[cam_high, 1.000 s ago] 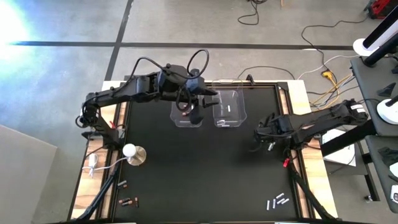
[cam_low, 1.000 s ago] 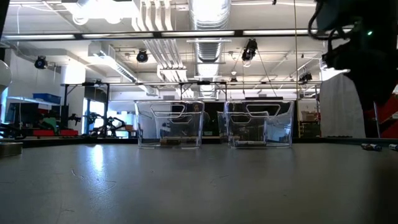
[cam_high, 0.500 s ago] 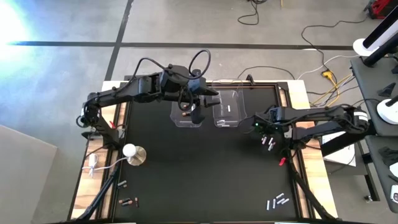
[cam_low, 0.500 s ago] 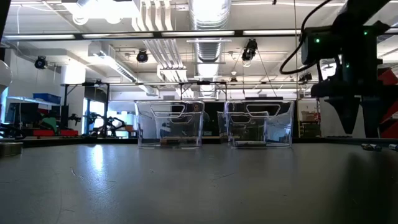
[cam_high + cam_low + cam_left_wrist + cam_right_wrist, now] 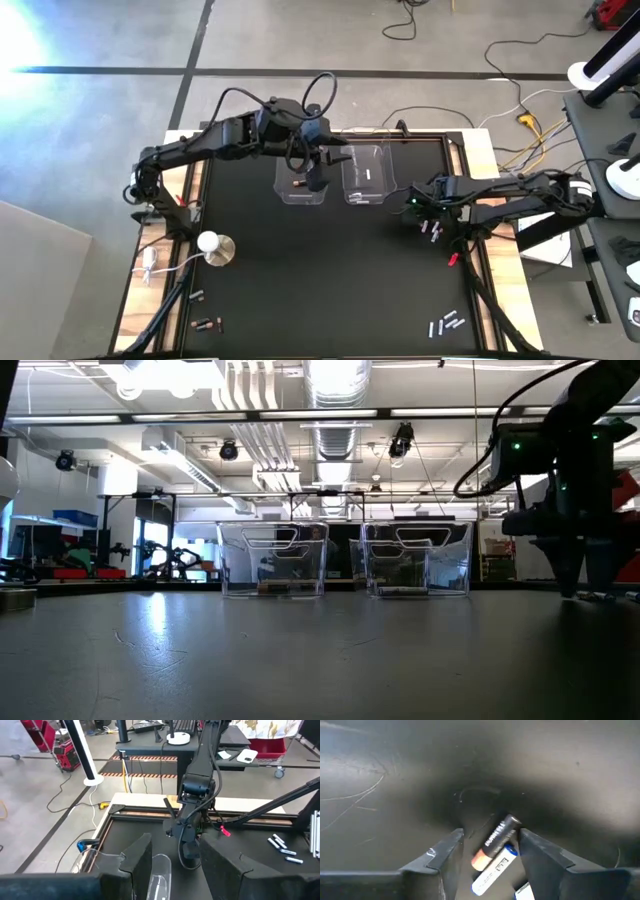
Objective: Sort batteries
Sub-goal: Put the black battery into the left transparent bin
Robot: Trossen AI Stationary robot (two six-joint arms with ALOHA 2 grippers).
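My right gripper (image 5: pixel 491 836) points down at the black mat's right side (image 5: pixel 432 228), open. Its fingers stand on either side of a dark battery with a copper end (image 5: pixel 495 842), and whether they touch it I cannot tell. A white-and-blue battery (image 5: pixel 492 868) lies right beside the dark one. My left gripper (image 5: pixel 175 865) hangs open over the left clear bin (image 5: pixel 300 182) at the far side. That bin holds a dark battery (image 5: pixel 298 185). The right clear bin (image 5: pixel 367 178) holds a silvery one (image 5: pixel 367 173).
Several silvery batteries (image 5: pixel 448 322) lie near the mat's near right corner, and dark ones (image 5: pixel 205 322) near the near left corner. A white round-based knob (image 5: pixel 215 246) stands at the left. A small red object (image 5: pixel 455 258) lies at the right edge. The mat's middle is bare.
My right gripper has come down from well above the mat until its fingertips are at the surface around the batteries, and its wrist has rolled on the way. The batteries and bins have stayed where they were.
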